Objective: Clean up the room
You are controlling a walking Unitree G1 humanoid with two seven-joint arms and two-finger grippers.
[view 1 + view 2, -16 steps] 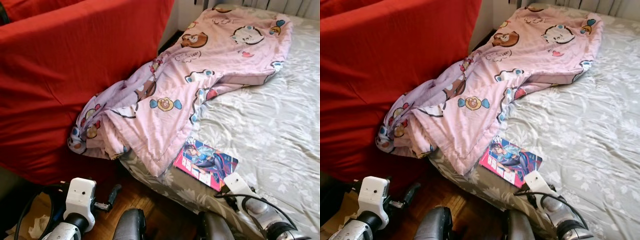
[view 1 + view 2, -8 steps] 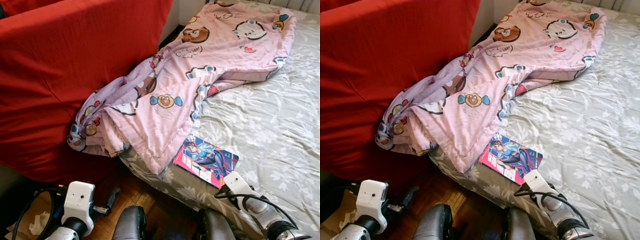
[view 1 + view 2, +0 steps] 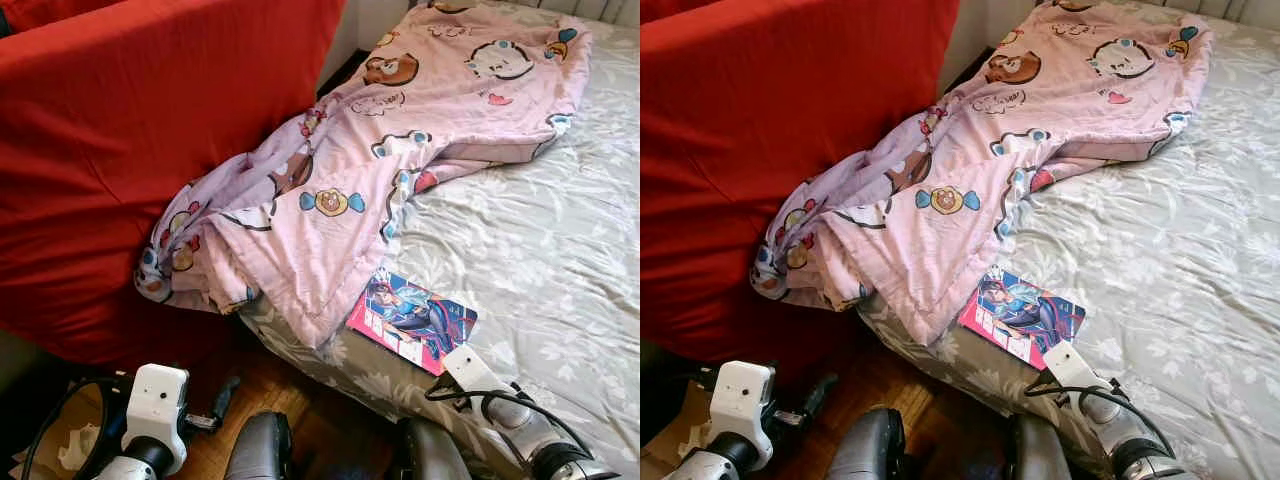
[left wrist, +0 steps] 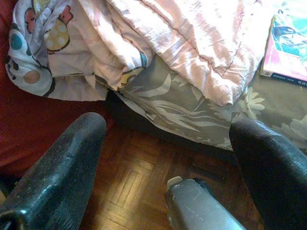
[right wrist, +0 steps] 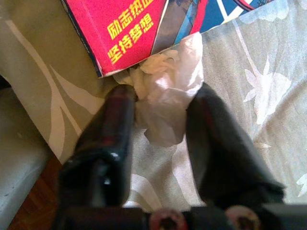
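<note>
White and crumpled, a tissue [image 5: 165, 98] lies on the floral bed sheet [image 3: 1180, 250] right at the corner of a pink-covered comic book [image 3: 412, 320], near the bed's foot edge, and it sits between the two black fingers [image 5: 108, 143] of the right claw [image 5: 160, 129]. Those fingers are spread to either side of the wad, one tip against its edge by the book's corner, the other alongside it; whether they have begun to pinch it I cannot tell, though they look more parted than pressed. The tissue lies straight ahead along the claw's own reach, so the right arm is plainly the nearer one, and the move ahead seems to be a simple squeeze and lift, minding that the wad overlaps the book's edge. Low over the parquet floor [image 4: 139, 187], the left claw [image 4: 168, 158] hangs idle with its fingers wide apart, beside the draped pink cartoon blanket [image 3: 340, 200] and the red sofa [image 3: 120, 150]
</note>
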